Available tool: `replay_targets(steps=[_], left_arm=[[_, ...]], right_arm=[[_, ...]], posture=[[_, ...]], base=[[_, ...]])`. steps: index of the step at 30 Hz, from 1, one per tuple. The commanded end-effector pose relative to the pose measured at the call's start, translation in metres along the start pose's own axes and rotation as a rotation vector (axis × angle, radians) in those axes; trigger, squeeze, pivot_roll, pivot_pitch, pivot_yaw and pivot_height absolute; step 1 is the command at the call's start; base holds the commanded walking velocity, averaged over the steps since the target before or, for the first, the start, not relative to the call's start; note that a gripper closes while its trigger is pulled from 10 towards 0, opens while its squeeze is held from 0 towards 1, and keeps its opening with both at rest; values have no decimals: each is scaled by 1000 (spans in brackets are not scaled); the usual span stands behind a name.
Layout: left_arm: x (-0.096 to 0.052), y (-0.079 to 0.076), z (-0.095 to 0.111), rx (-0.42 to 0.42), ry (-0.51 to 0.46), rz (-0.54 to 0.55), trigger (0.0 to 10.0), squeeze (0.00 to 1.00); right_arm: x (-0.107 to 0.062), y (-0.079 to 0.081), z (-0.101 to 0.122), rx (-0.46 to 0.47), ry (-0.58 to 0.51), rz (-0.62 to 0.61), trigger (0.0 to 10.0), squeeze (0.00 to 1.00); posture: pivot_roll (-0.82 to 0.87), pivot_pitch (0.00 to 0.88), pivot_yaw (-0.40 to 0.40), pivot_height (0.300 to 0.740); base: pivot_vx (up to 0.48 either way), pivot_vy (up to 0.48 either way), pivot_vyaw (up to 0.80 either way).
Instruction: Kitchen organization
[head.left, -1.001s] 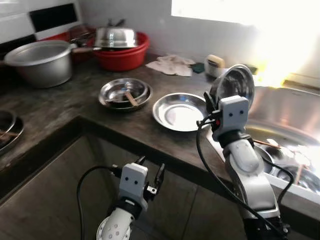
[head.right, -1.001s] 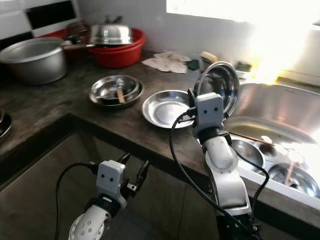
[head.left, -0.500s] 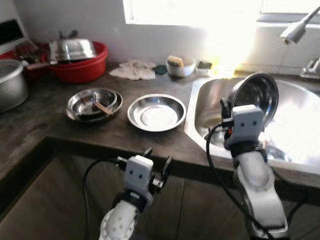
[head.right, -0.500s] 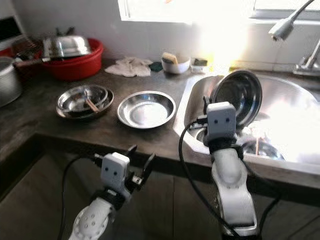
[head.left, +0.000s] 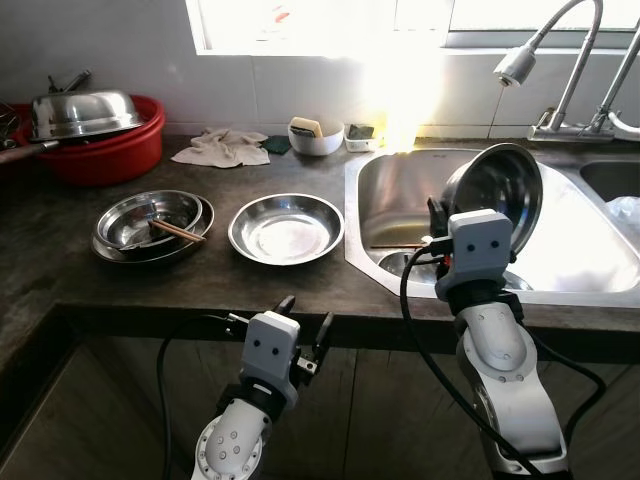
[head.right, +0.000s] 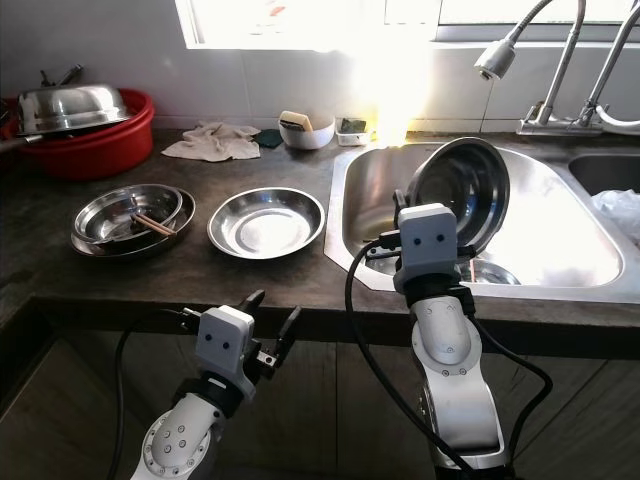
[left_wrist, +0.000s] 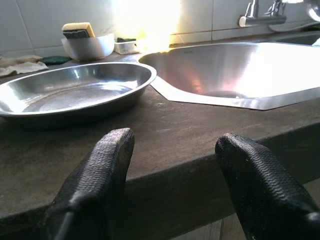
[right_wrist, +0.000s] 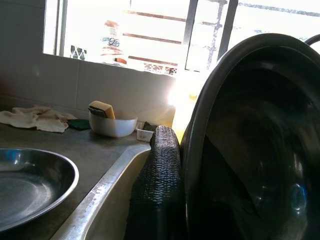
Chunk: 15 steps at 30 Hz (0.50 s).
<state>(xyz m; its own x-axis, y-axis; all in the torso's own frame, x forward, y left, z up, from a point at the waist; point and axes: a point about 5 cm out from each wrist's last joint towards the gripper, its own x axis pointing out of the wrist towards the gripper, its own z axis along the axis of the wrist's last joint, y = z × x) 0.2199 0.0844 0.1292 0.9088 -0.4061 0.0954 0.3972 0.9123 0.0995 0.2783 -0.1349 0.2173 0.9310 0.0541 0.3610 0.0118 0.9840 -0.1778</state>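
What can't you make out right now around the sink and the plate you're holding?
- Sink floor: glare washes it out, and the held steel plate and right arm cover the dishes below in both eye views.
- Right gripper: one finger shows against the plate's rim in the right wrist view; the other is only a dark shape inside the plate.
- Red basin: contents under the steel lid are hidden, left edge cut off.
- Bottle label on the windowsill: too small.

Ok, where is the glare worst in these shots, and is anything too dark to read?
Left eye view: the window is blown out white, with glare spilling onto the sink. Right wrist view: the plate in the right pincer is backlit, its inside nearly black. Left wrist view: a bright flare on the wall tiles; the left pincer stays readable.
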Motion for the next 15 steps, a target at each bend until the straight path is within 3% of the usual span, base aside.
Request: replay_targets(steps=[1, 15], left_arm=[[-1, 0, 0, 15, -1, -1, 10000, 0], [-2, -3, -3, 25, 10, -12, 10000, 0]], right_arm=[[3, 0, 6, 0, -19, 0, 10000, 0], [8, -5, 7, 1, -12, -8, 10000, 0]], posture=[[-5, 42, 15, 740], [-7, 39, 16, 740]], base=[[266, -394, 0], [86, -416, 0]])
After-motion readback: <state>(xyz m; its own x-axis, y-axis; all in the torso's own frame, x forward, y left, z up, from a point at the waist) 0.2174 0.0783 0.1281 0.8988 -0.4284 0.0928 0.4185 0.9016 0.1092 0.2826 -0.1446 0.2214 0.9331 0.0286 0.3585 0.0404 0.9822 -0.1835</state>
